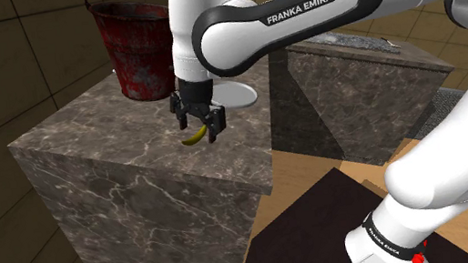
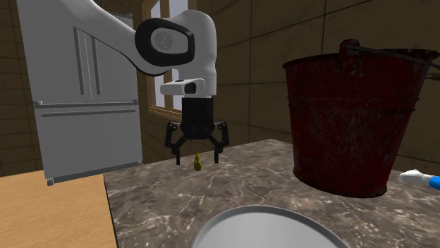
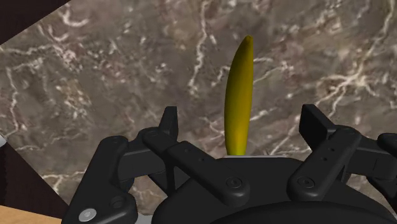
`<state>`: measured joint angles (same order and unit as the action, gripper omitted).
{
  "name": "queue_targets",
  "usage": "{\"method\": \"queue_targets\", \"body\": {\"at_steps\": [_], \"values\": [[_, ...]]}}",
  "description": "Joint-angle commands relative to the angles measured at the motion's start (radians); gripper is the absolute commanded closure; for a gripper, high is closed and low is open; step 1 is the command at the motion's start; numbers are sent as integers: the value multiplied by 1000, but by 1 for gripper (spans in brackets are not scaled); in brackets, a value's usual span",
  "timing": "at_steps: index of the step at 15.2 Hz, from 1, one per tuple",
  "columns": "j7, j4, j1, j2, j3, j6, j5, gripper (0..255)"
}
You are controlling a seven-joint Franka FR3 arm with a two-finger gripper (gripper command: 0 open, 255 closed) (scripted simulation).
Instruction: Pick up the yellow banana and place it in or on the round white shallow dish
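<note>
Bucket [image 1: 135,51], dark red and scuffed, stands at a far corner of the worktop [image 1: 105,142]; what it holds cannot be told. Dish [image 1: 238,93], round and white, sits close to an edge, apart from the bucket, its inside plain white. Banana [image 1: 193,137] lies flat near the worktop's middle, outside both containers and apart from the dish. Gripper [image 2: 197,156] hangs right over it, fingers [image 3: 168,124] spread wide to either side, not touching it; one end of the banana runs out beyond them. A blue-and-white thing [image 2: 419,180] lies beside the bucket, too small to name.
</note>
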<state>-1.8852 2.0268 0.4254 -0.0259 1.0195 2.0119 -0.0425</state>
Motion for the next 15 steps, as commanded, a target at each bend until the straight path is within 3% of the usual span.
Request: {"method": "queue_targets", "body": {"at_steps": [1, 2, 11, 15], "values": [[0, 0, 0, 0, 0, 0, 0, 0], [0, 0, 0, 0, 0, 0, 0, 255], [0, 0, 0, 0, 0, 0, 0, 255], [20, -37, 5, 28, -3, -51, 26, 255]]}}
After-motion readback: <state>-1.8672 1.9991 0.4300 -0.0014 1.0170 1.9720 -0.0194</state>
